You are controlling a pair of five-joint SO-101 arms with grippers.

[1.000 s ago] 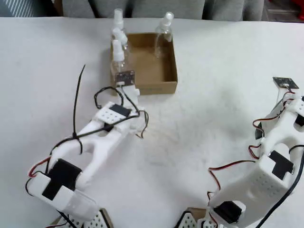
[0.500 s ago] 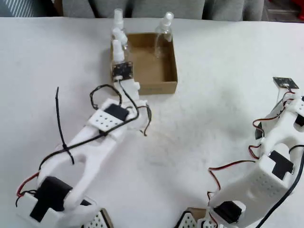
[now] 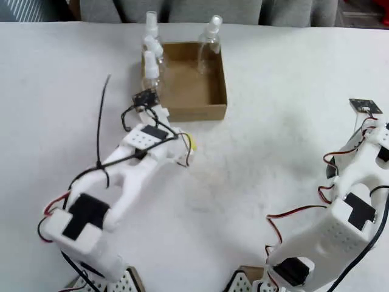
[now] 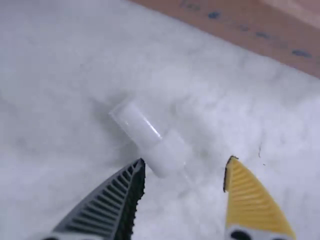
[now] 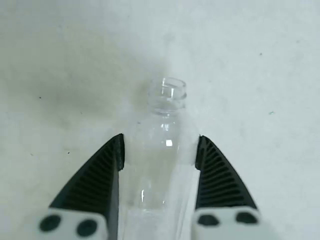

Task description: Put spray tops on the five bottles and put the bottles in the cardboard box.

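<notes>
In the high view we see the white table with the cardboard box standing open near the middle of its far edge. One clear bottle with a spray top stands inside the box, in its far right corner. Three more topped bottles stand in a row along the box's left wall; we cannot tell on which side of that wall their bases rest. The left arm stretches from the table's near left corner towards the box, its wrist just short of the box's near left corner. The right arm sits folded by the table's right edge, well apart from the box.

In the left wrist view we find the left gripper hanging over the table with its jaws wide. A loose spray top lies on its side on the table between them: the dark finger has its tip just beside the top's thicker end, while the yellow finger stands clear of it. The brown wall of the box lies near the spray top, beyond it.

In the right wrist view we see the right gripper holding a clear bottle without a top, its open neck pointing away from the wrist; the two black fingers press against its sides below the shoulder
</notes>
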